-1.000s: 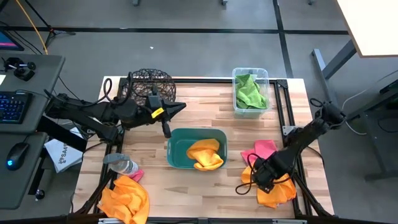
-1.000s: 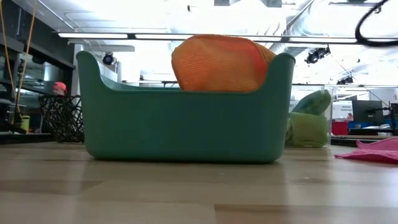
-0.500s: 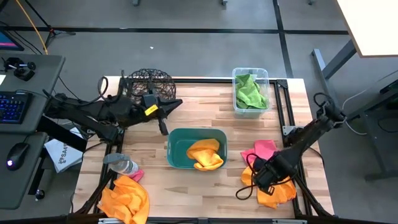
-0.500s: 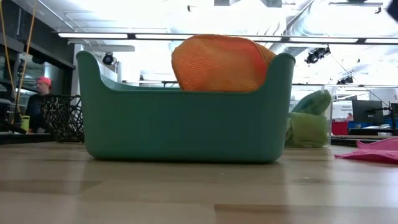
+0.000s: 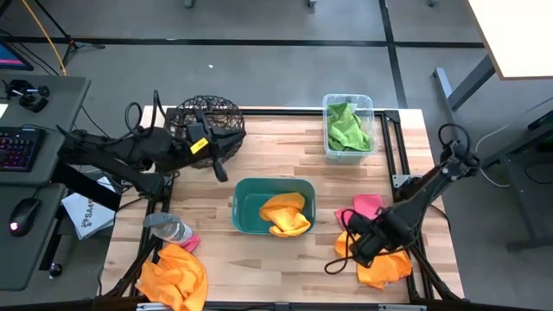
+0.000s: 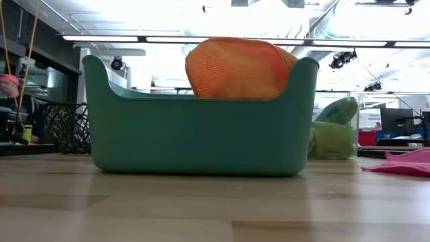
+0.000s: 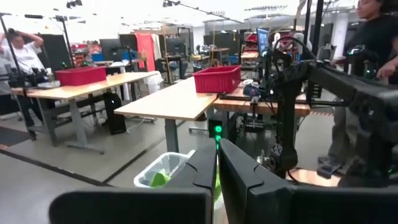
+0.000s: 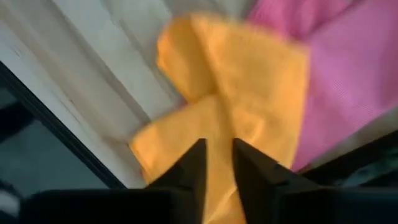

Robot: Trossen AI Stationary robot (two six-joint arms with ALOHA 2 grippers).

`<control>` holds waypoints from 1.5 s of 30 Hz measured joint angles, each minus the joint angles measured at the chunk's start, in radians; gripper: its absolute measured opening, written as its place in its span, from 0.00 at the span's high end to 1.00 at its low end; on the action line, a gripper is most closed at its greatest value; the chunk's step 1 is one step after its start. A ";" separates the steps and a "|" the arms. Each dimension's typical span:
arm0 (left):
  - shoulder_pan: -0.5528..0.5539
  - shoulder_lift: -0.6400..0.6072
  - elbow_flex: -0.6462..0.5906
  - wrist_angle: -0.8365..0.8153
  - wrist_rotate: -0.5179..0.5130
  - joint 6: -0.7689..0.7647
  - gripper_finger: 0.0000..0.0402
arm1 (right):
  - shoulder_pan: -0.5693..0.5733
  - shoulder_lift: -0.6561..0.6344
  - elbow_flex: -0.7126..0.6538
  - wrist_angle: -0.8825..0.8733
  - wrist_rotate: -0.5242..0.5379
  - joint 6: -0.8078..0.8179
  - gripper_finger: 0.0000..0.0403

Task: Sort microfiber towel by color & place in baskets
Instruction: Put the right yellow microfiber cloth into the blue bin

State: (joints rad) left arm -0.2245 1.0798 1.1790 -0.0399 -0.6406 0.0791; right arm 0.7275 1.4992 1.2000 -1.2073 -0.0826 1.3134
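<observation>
Your left gripper (image 5: 226, 149) has pulled back since a second ago, from just past the right edge of the wire-mesh basket (image 5: 206, 116) to over that edge; your right gripper (image 5: 352, 246) has risen higher above the orange towel (image 5: 385, 264) it hangs over.

Taking the teal tub as the landmark: the table (image 5: 285, 142) carries it near the middle, and an orange towel in the tub (image 5: 285, 214) is bunched up high enough to rise above the rim in the low view (image 6: 238, 68). The wire-mesh basket stands beyond the tub toward the left arm's side. The clear bin (image 5: 348, 126) sits beyond it on the right arm's side, with a lime green towel (image 5: 346, 128) inside.

A pink towel (image 5: 363, 207) lies on the right arm's side of the tub, partly overlapping the orange towel there. On the left arm's side, nearer the front edge, a second orange towel (image 5: 175, 275) lies heaped, with a clear bottle (image 5: 169, 229) just beside it.

Your left gripper's fingers (image 7: 205, 171) are almost together and hold nothing. Your right gripper's fingers (image 8: 252, 168) stand slightly apart above the orange cloth; you cannot tell whether they have any of it
</observation>
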 joint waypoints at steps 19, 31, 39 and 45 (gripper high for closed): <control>-0.019 0.001 0.000 0.000 0.001 -0.016 0.99 | 0.019 0.000 -0.411 0.334 -0.210 0.145 0.40; -0.018 0.001 0.000 0.000 -0.002 0.038 0.99 | 0.023 0.000 -0.185 0.063 -0.087 0.033 0.99; -0.018 0.001 0.000 0.008 -0.004 0.089 0.99 | 0.016 0.000 0.257 -0.179 0.143 -0.015 1.00; -0.018 -0.001 0.000 0.087 -0.012 0.152 0.99 | -0.017 -0.001 0.667 -0.189 0.489 -0.218 1.00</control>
State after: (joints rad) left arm -0.2424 1.0790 1.1790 0.0472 -0.6525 0.2314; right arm 0.7102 1.4979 1.8669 -1.3962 0.4060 1.0954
